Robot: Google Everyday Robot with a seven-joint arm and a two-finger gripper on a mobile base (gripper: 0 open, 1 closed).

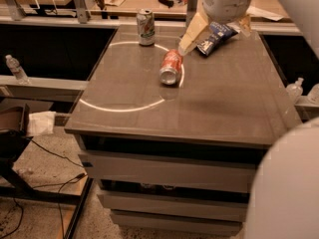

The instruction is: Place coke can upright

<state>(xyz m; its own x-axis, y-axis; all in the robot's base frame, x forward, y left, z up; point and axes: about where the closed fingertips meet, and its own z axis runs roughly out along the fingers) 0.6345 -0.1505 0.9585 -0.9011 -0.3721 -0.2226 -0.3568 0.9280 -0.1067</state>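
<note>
— On the desk (214, 108), a little back of the middle, what is that red thing?
— That is the coke can (171, 67); it lies on its side, silver end turned towards the camera, red body pointing away towards the back edge; it rests right on a thin bright ring (119, 108) that curves over the desk top.
— And the gripper (214, 40)?
— It hangs over the back of the desk, under the arm's round white housing; its two cream fingers (193, 31) stand spread apart with nothing between them, so it is released and holds nothing; the left one slants down and its tip ends just beside the far end of the coke can; whether it touches the can I cannot tell.
— What else sits up there?
— A white-and-green can (145, 27) stands upright near the back left corner, apart from the red one; a blue snack bag (215, 36) lies flat at the back, partly hidden by the gripper.
— Anything off the desk?
— A clear water bottle (16, 68) stands on a ledge to the left; another bottle (295, 88) shows at the right edge; crumpled white paper (42, 122) lies low on the left above dark cables (55, 156) on the floor; a big white curve of the robot's body (284, 193) fills the lower right corner.
</note>
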